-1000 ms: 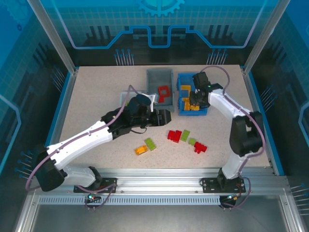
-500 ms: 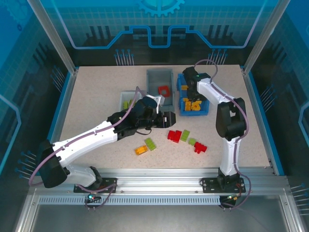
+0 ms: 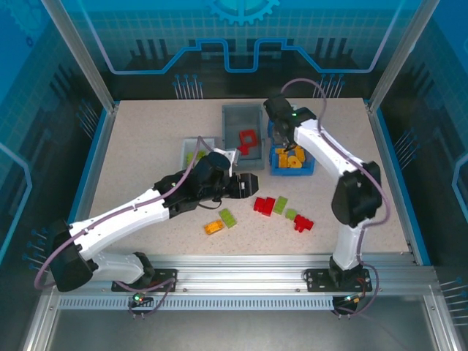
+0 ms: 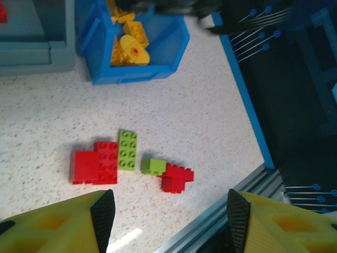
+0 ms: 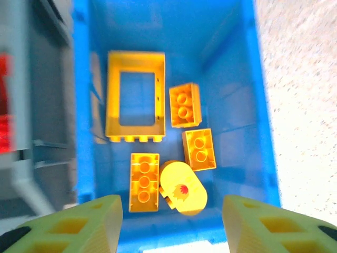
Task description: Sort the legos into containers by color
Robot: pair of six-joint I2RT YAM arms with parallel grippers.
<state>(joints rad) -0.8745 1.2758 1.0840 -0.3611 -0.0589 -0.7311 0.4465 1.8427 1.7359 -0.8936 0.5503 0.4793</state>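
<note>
Two robot arms sort toy bricks on a speckled surface. The right hand hangs directly over the blue bin, its yellow fingers spread wide with nothing between them (released and empty). Below that hand, inside the bin, lie an orange-yellow open frame, three orange-yellow bricks and a rounded yellow piece bearing a red mark. The grey bin stands just beside the blue one, on the hand's left, and holds a red frame.

The left hand hovers above the surface, also released, with its black-tipped fingers apart and gripping nothing. Ahead of its fingertips, a pair of red bricks sits against a long lime green brick. Just beyond these, toward the right arm, a small green brick touches another red piece. From above, an orange brick and a lime brick lie just beside each other on the near side of this hand, under its wrist. The white bin stands behind the hand, away from the loose bricks, with green pieces inside (too small to count).
</note>
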